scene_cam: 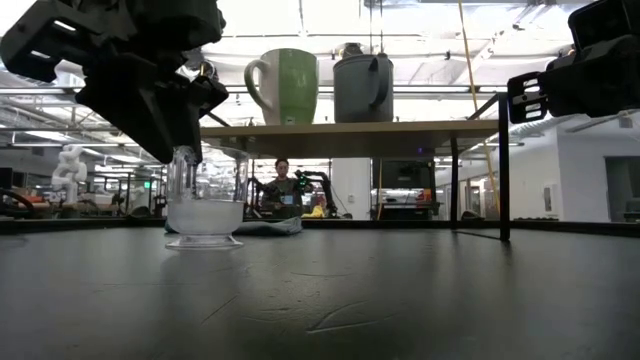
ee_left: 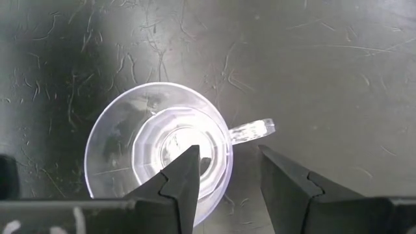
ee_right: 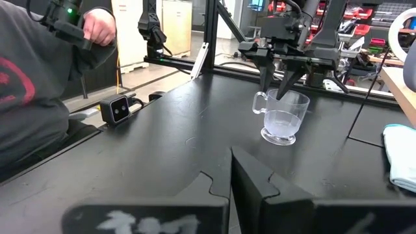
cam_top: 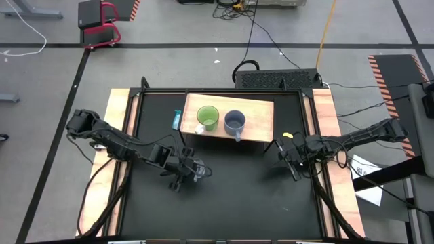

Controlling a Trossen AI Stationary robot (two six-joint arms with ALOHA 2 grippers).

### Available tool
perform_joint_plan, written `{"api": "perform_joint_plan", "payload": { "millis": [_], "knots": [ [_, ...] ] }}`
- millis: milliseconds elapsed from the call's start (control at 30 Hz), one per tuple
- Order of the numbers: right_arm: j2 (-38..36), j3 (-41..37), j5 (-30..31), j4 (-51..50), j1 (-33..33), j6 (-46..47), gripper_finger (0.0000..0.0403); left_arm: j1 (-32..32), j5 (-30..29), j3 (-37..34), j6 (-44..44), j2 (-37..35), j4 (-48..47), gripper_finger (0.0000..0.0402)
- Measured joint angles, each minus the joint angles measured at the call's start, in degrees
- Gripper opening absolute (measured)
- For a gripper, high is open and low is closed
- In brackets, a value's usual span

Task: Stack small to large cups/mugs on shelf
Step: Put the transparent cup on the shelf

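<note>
- Clear glass cup (cam_top: 197, 170) stands upright on the black tabletop (cam_top: 244, 196), left of centre and in front of the shelf, handle (ee_left: 250, 130) sticking out sideways.
- Left gripper (cam_top: 188, 169) sits right above the cup, pointing down; fingers (ee_left: 182, 179) apart, straddling the rim next to the handle, 1 finger inside the cup and 1 outside.
- Fingers not clamped on the wall in the left wrist view; a gap shows on the outer side.
- Low view: cup base flat on the tabletop, gripper tips dipping into the mouth.
- Blue cloth (cam_top: 176, 120) lies on the tabletop at the left end of the shelf.
- Shelf (cam_top: 258, 108), a light tan board at the back centre, carries 2 mugs side by side.
- Lime-green mug (cam_top: 207, 118) on the left, upright.
- Grey-blue mug (cam_top: 234, 122) just beside it on the right, upright, not touching.
- Right gripper (cam_top: 290, 157) waits over the table's right side, near the shelf's right end, fingers together, holding nothing.
- A person's hand and sleeve (ee_right: 39, 84) show beyond the table edge in the right wrist view.
</note>
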Motion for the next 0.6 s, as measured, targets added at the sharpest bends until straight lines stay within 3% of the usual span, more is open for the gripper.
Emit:
{"api": "perform_joint_plan", "payload": {
  "millis": [233,600],
  "knots": [
    [0.00,0.01,0.00,0.00,0.00,0.01,0.0000,0.00,0.00,0.00,-0.22,0.00,0.00,0.0139],
    [0.00,0.00,0.00,0.00,0.00,0.05,0.0000,0.07,-0.02,0.02,-0.72,0.00,0.02,0.0035]
  ]
}}
